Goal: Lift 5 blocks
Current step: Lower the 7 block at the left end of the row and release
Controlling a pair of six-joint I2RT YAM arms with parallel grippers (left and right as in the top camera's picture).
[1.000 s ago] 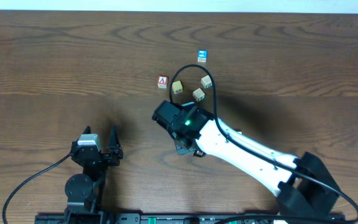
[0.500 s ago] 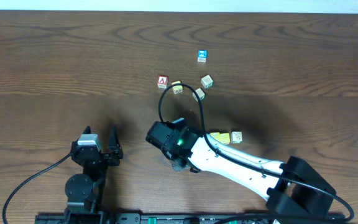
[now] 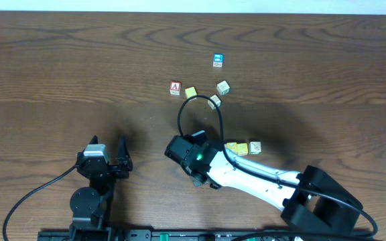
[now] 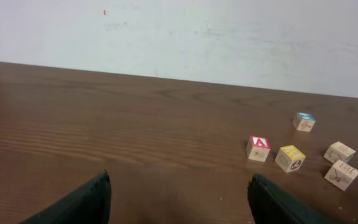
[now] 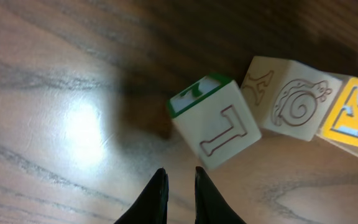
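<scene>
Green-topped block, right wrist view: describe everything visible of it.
The green-topped block is a small cube of pale wood. Its top face has a green border and green mark; one side shows a red outlined letter, apparently an L. It sits on the wooden table, askew to the camera, at the end of a row, its far corner at or against a snail-printed block. The right gripper, jaws slightly parted, hangs just short of it without touching.
</scene>
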